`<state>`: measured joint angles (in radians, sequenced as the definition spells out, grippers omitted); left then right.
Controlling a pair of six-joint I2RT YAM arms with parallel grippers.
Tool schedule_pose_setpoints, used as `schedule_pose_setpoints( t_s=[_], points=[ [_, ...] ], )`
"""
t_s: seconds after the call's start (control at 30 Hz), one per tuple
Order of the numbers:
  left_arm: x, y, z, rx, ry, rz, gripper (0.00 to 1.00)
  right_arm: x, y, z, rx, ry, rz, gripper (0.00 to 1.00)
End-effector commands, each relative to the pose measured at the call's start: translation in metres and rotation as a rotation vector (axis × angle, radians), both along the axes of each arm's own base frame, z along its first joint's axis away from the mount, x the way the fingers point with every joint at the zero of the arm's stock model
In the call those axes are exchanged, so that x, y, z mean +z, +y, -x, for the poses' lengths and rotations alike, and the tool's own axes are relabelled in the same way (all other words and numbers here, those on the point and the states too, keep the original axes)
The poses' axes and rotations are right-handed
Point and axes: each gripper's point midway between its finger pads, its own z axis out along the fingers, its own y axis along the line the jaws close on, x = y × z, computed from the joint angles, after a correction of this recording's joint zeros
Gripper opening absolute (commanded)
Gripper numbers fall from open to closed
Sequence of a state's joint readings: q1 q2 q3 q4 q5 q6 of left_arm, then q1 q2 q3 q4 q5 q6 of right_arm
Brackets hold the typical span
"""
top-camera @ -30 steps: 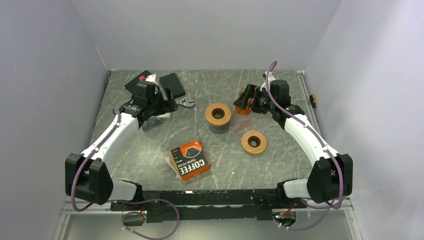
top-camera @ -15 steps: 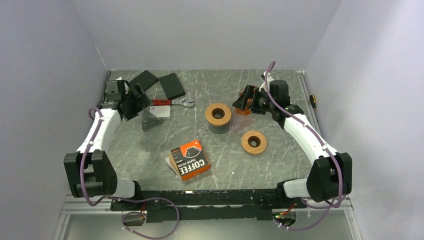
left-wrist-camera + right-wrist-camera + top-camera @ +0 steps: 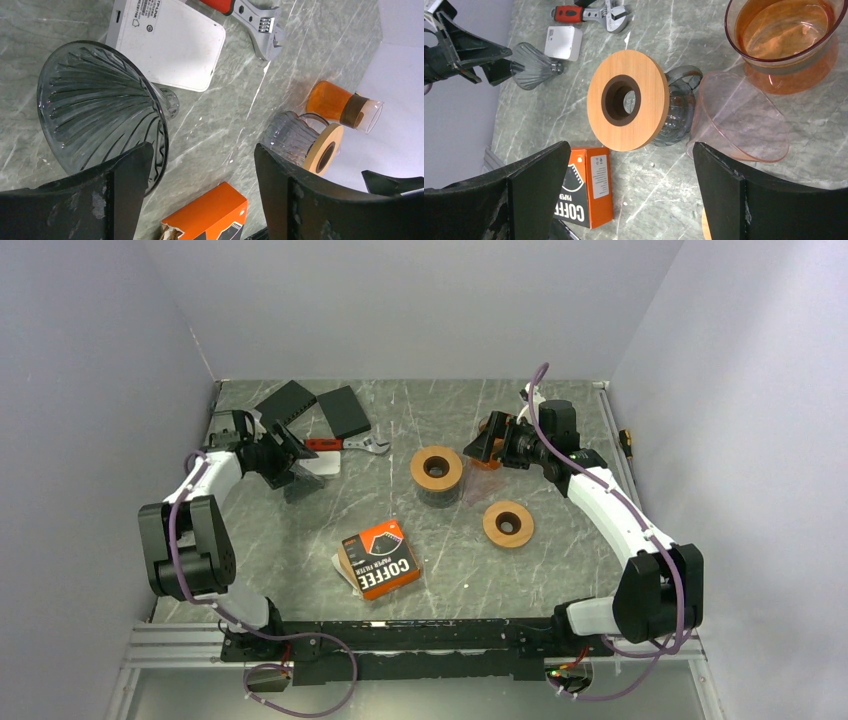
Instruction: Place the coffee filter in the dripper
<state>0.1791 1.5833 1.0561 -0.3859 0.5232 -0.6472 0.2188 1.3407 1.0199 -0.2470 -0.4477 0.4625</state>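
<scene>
Lying beside left claw [image 3: 200, 165], dripper [image 3: 95, 105]

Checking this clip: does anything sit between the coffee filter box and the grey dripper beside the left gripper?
Nothing visible does. Only bare table lies between the coffee filter box and the grey dripper, which lies on its side. The white device sits beyond it, out of the path.

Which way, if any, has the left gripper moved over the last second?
Yes. The left gripper drew back leftward, away from the wrench.
</scene>
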Motion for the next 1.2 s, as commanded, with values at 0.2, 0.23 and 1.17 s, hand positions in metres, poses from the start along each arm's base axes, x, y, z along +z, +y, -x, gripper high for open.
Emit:
schedule_pose_setpoints(
  t_s=[0.2,0.23,1.17],
  points=[
    [-0.015,-0.009,0.001,-0.027,-0.01,0.055,0.59,0.018,0.0,0.003,0.021,-0.06,-0.001,0.98],
    [-0.016,-0.008,0.002,-0.02,-0.009,0.049,0.57,0.019,0.001,0.003,0.021,-0.059,-0.003,0.98],
    [0.082,-0.044,0.021,-0.262,-0.216,-0.139,0.0,0.031,-0.001,0.005,0.023,-0.08,0.006,0.98]
  ],
)
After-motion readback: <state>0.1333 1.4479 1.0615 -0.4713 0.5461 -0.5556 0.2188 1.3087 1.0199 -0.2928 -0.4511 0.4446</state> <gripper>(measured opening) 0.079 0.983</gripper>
